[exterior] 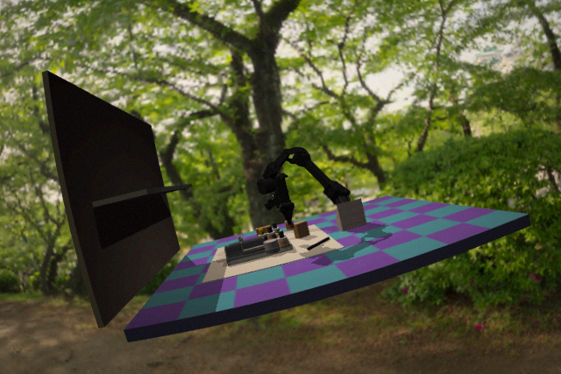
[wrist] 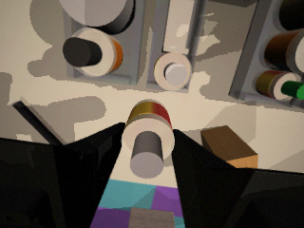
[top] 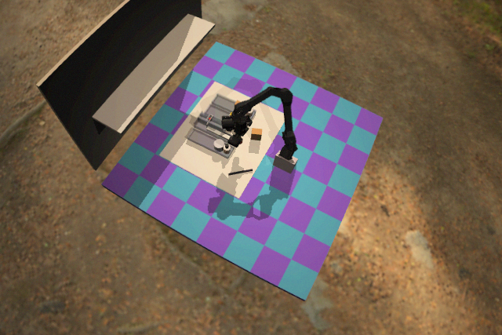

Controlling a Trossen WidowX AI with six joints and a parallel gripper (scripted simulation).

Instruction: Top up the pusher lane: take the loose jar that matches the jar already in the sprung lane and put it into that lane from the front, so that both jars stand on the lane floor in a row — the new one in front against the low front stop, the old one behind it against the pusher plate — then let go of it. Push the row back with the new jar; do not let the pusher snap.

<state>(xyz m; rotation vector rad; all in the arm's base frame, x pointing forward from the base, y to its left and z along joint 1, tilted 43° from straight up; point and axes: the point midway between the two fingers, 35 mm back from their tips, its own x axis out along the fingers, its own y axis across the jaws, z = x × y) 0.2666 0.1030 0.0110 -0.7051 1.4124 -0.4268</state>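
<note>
In the wrist view, left to right: the left lane [wrist: 102, 71] holds a wide jar with a pale grey top and, in front, a smaller jar with a dark cap [wrist: 92, 52], so it is not the target. The centre lane [wrist: 173, 45] holds a small jar with a grey cap [wrist: 173, 72] at its front. The end effector [wrist: 147, 142] is closed partway on the matching loose jar [wrist: 147, 128], gripping its body so the jar is carried upright above the bench [wrist: 57, 119], directly before the centre lane mouth. A brown block [wrist: 229, 148] lies right, clear of that approach path.
</note>
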